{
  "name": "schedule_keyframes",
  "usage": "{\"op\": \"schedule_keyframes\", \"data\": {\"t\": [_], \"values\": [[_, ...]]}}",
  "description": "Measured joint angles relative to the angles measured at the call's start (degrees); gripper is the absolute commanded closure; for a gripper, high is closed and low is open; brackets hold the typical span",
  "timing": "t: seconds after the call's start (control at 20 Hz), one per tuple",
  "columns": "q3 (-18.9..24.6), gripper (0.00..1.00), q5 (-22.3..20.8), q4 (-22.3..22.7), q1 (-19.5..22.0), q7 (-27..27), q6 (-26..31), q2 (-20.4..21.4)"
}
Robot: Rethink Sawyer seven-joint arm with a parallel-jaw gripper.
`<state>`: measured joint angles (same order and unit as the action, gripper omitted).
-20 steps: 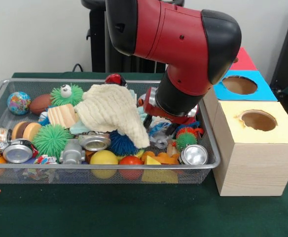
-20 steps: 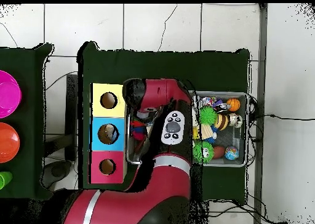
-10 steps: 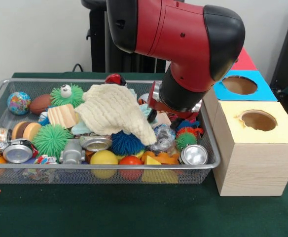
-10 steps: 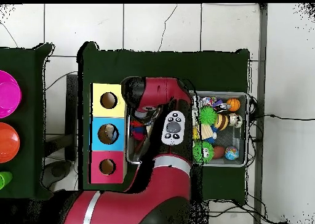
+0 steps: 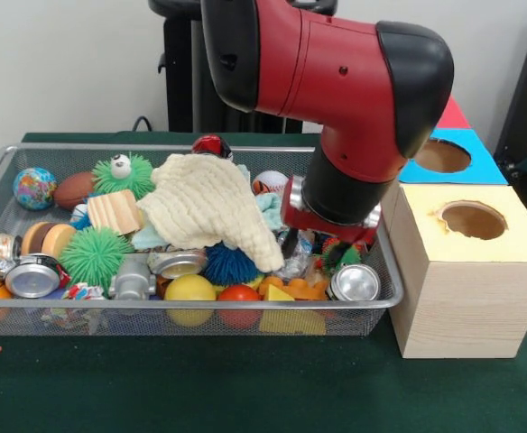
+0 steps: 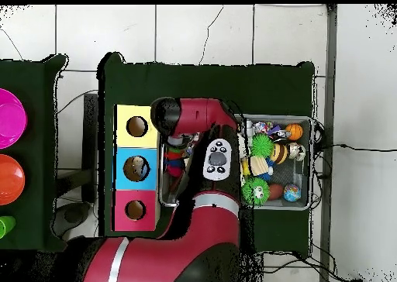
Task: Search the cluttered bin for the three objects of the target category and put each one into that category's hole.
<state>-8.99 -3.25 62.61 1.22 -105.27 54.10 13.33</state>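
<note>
Low over the right end of the wire mesh bin (image 5: 200, 307), the end effector (image 5: 322, 248) of the red and black arm (image 5: 336, 81) is open and grasping nothing. It is sitting among a crumpled clear wrapper (image 5: 295, 262), a green spiky ball (image 5: 343, 255) and a silver can (image 5: 355, 283).

Which category is being sought cannot be told. The bin is being kept crowded: a cream knitted cloth (image 5: 205, 207), a wooden block (image 5: 115, 212), a globe ball (image 5: 34, 188) and a yellow ball (image 5: 189, 289) are lying there.

In the overhead view, something pale is being shown inside the blue box's hole (image 6: 137, 168), while the yellow box's hole (image 6: 137, 126) and the red box's hole (image 6: 136, 210) are appearing dark. By this judgement, at most one delivery is being counted as done, and further searching is being left.
</note>
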Motion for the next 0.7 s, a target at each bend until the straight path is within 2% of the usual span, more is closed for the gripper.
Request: {"op": "schedule_keyframes", "data": {"t": [0.1,0.7], "values": [[0.54,0.00,-0.12,0.24,0.26,0.01,-3.03,-0.48],[0.78,0.00,-0.01,0.23,0.92,0.01,-3.71,-1.29]]}}
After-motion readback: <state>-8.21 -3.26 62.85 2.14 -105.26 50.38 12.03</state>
